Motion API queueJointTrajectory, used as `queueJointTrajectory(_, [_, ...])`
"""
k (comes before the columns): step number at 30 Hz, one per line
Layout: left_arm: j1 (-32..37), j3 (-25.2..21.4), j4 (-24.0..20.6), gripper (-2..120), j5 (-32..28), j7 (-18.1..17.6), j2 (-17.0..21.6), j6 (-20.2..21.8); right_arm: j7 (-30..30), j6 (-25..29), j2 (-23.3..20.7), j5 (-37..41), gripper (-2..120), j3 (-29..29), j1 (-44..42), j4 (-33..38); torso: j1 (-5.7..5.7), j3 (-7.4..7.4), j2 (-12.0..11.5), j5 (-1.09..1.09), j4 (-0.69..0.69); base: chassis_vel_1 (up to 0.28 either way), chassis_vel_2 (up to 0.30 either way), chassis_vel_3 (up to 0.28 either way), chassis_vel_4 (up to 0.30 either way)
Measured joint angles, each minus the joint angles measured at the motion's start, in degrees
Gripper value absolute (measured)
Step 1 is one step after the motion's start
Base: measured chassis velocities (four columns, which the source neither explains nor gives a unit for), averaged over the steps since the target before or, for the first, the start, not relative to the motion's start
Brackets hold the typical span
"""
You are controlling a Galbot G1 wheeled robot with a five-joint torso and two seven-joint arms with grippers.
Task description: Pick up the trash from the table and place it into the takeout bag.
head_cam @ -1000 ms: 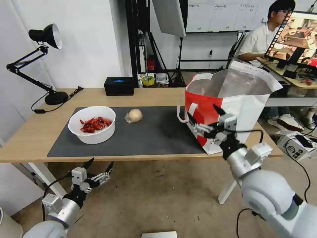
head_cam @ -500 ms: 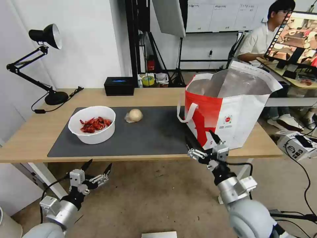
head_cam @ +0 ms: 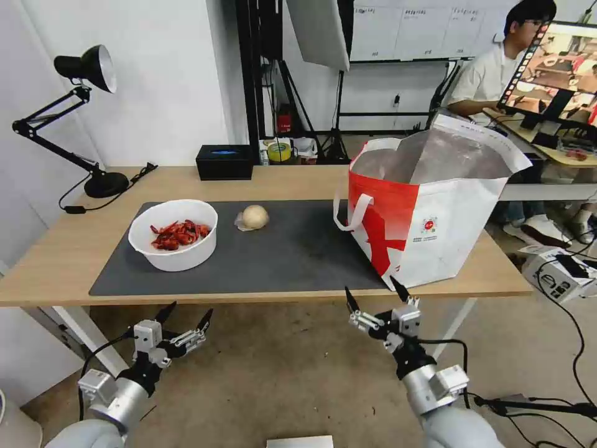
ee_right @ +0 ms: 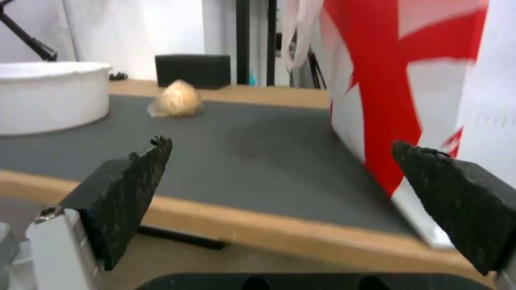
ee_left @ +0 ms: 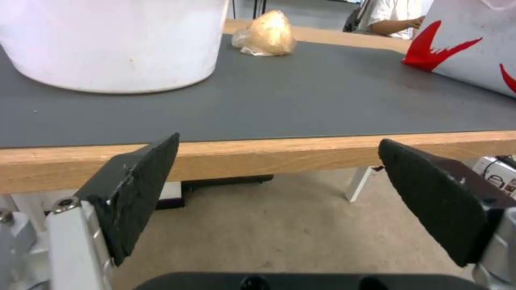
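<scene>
both grippers hang empty below the near edge of the table (head_cam: 56, 255), so nothing is in hand at this point. the right gripper (head_cam: 375, 300) sits just under the near edge, below the near left corner of the takeout bag (head_cam: 435, 205), with its jaws spread wide and pointing up and away toward the tabletop; its wrist and silver forearm run back down and to the right toward me. the left gripper (head_cam: 185, 313) is lower and off to the left, under the near left part of the table, jaws also wide apart, its arm bent back toward the bottom left.

as for the job, i'd say it is partly done at best. two pieces of trash sit on the dark grey mat (head_cam: 298, 255): the white bowl of red shells (head_cam: 173, 234) at the left, and the round beige bun (head_cam: 254, 216) just right of it and a little farther back, resting on a scrap of clear wrap. the bag stands upright and open at the right end of the mat, its foil lining showing, but from where i stand i cannot see what lies inside it. the black tissue box (head_cam: 224, 162) at the far edge is not part of the clearing. bowl and bun both look left to go.
</scene>
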Motion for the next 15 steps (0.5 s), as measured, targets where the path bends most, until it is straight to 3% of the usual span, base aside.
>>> queueJointTrajectory(15, [0.06,-0.06,0.01,100,0.14,0.08,-0.09,-0.11,1.45,0.11,1.98,-0.77,100,-1.38,-0.96,-1.73,0.0,0.0,0.0,0.0,0.0,0.0,0.0,0.0,0.0])
